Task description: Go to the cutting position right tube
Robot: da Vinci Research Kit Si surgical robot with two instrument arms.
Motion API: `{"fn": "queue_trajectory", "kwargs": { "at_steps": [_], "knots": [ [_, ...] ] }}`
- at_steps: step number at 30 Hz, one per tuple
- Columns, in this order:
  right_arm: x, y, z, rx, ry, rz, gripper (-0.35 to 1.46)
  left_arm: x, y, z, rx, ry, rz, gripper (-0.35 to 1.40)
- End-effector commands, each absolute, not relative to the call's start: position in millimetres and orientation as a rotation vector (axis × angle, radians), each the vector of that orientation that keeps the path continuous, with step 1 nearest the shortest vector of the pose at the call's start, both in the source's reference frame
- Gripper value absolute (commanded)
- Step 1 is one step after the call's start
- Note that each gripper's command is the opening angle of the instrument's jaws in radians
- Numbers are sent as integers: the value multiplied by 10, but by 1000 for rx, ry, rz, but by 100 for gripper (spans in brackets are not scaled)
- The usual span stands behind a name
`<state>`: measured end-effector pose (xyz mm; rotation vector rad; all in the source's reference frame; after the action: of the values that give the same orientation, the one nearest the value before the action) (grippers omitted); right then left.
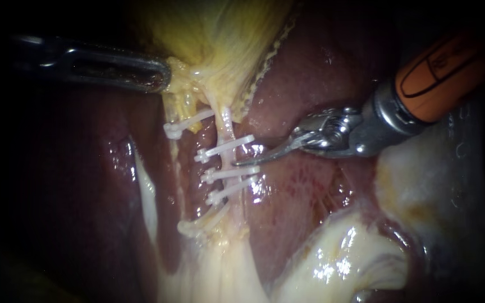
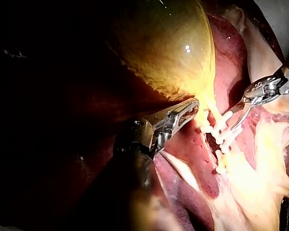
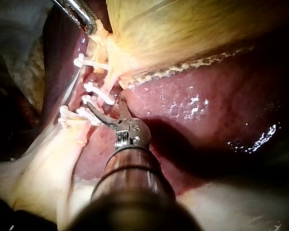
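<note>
The yellow gallbladder narrows into two pale tubes that carry white clips. The right tube has three clips: one higher up and two close together lower down. My right instrument comes in from the upper right with thin curved blades, open. Their tips lie just right of the right tube, in the gap between the upper clip and the lower pair. My left instrument is shut on the gallbladder's neck and holds it taut. The right wrist view shows the blades spread in a V beside the clips.
The left tube carries a clip high up and another low down. Dark red liver lies on both sides of the tubes. Pale fatty tissue sits below and to the right.
</note>
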<state>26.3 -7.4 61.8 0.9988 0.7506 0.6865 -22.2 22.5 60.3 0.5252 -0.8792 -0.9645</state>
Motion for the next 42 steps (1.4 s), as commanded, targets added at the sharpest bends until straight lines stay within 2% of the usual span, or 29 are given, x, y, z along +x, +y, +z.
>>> {"fn": "queue_trajectory", "kwargs": {
  "at_steps": [1,10,16,20,25,35,42],
  "knots": [
    [267,-75,620,1006,762,681,138,-223,225,603,526,-879,-965,-35],
    [303,-90,640,1029,867,648,145,-223,225,604,525,-879,-965,-35],
    [322,-91,644,969,1009,558,145,-224,225,604,525,-879,-965,-35],
    [325,-91,642,935,1041,521,145,-224,225,604,525,-879,-965,-35],
    [326,-91,628,941,1069,517,145,-224,225,604,525,-879,-965,-35],
    [335,-94,571,949,1159,475,145,-224,225,604,525,-879,-965,-35],
    [337,-93,560,945,1176,463,145,-224,225,604,525,-879,-965,-35]
  ]
}}
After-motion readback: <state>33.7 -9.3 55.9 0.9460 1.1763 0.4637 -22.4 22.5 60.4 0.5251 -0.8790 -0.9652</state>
